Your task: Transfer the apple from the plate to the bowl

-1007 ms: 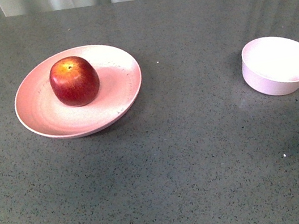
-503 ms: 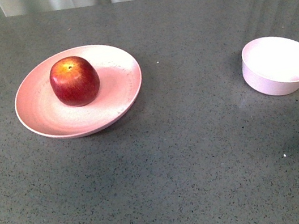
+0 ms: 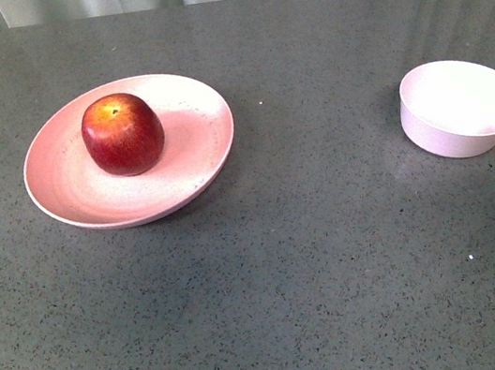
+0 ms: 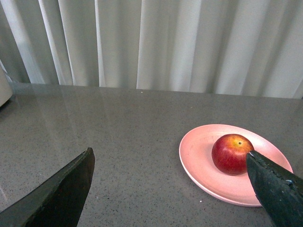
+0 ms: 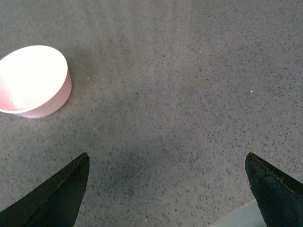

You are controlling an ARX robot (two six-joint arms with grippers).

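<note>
The apple (image 4: 232, 154) on the plate (image 4: 199, 152) is located ahead of the left end effector (image 4: 169, 153), which is spread wide and empty; this arm is judged nearer.

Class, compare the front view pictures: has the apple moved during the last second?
No. In the front view the apple sits at the same spot on the plate, equally far from the bowl.
</note>
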